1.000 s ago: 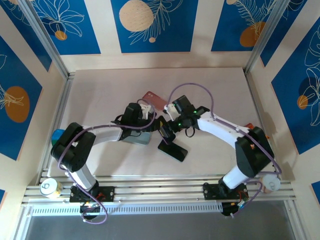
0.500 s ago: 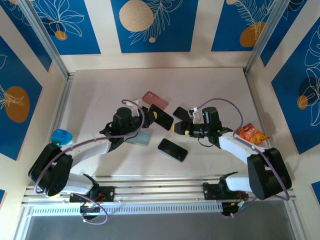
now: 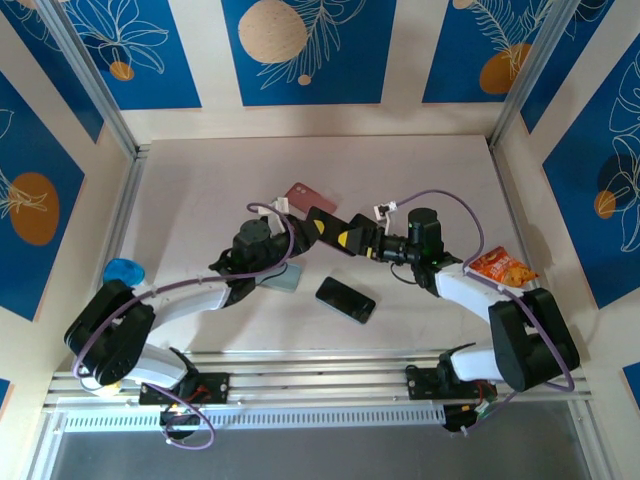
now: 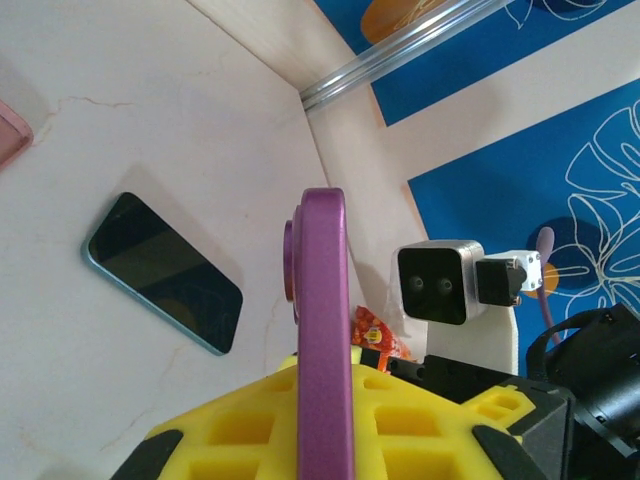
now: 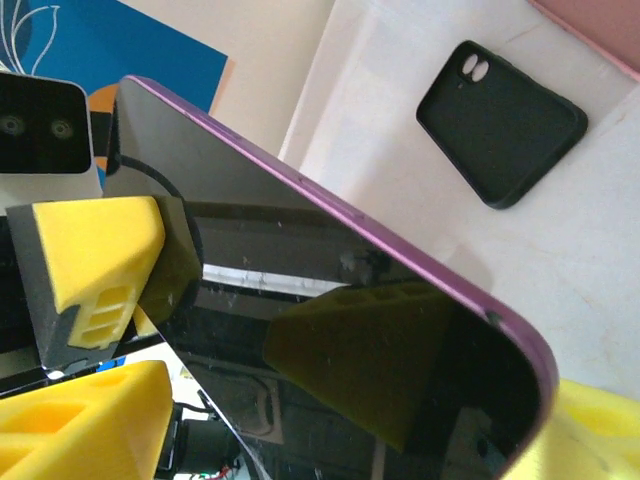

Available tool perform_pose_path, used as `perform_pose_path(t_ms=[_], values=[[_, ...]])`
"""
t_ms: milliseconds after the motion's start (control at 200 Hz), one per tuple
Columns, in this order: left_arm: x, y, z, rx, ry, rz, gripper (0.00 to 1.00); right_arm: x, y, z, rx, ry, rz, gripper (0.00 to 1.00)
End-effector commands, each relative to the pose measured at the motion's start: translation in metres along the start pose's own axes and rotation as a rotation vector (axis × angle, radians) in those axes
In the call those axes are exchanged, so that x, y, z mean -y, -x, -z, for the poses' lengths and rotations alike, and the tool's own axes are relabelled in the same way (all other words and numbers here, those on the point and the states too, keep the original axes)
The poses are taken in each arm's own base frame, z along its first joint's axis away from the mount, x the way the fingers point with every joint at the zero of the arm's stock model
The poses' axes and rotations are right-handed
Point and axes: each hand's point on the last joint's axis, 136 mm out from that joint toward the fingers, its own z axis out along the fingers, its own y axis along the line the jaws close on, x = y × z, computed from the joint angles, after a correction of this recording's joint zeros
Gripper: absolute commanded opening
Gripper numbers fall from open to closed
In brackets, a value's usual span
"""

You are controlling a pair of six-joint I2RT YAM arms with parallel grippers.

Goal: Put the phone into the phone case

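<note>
Purple-rimmed and glossy, the phone (image 3: pixel 322 224) is hanging above the table (image 3: pixel 200 190) just in front of the pink case (image 3: pixel 305 195), bridging the two arms. The left gripper (image 3: pixel 298 226) is pinching it across its thin faces, pads pressed together on it, which is why the left wrist view is showing it edge-on. The right gripper (image 3: pixel 355 241) is reaching in from the side away from the pink case, its yellow pads (image 5: pixel 70 425) standing spread astride the phone's free end (a gap is showing beside one pad, so it is probably not gripping yet). This is looking like a handover or a shared hold, letting the phone be turned flat for fitting. The black case (image 5: pixel 500 120) is lying flat near the pink case, hollow side seemingly up, waiting for the phone. A second phone (image 4: pixel 160 272) is lying screen-up, also not far from the pink case.
</note>
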Motion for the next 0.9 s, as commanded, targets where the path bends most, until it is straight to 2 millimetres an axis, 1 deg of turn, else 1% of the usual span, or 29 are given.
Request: perform_pose_path(t_ms=[0, 135, 335, 380, 530, 585, 675, 765, 895], values=[[0.023, 0.006, 0.000, 0.037, -0.098, 0.024, 0.00, -0.010, 0.005, -0.001, 0.013, 0.056, 0.008, 0.73], [0.019, 0.002, -0.001, 0.024, -0.091, 0.030, 0.00, -0.015, 0.010, -0.001, 0.024, 0.072, 0.018, 0.62], [0.011, -0.002, -0.003, 0.005, -0.059, 0.020, 0.00, -0.018, 0.011, -0.001, 0.016, 0.082, 0.023, 0.40], [0.010, -0.003, -0.003, 0.003, -0.050, 0.011, 0.00, -0.018, 0.010, -0.001, 0.012, 0.081, 0.025, 0.33], [-0.002, -0.004, -0.001, 0.003, 0.014, -0.024, 0.27, -0.019, 0.007, 0.002, 0.000, 0.064, 0.034, 0.15], [-0.006, -0.003, 0.000, 0.003, 0.039, -0.046, 0.31, -0.019, 0.006, 0.003, -0.003, 0.054, 0.033, 0.08], [-0.011, -0.001, 0.002, 0.007, 0.080, -0.083, 0.41, -0.020, 0.006, 0.005, -0.011, 0.037, 0.034, 0.00], [-0.015, 0.002, 0.005, 0.015, 0.112, -0.121, 0.43, -0.022, 0.004, 0.006, -0.018, 0.033, 0.038, 0.00], [-0.022, 0.008, 0.009, 0.029, 0.158, -0.158, 0.50, -0.022, 0.004, 0.007, -0.020, 0.019, 0.028, 0.00]])
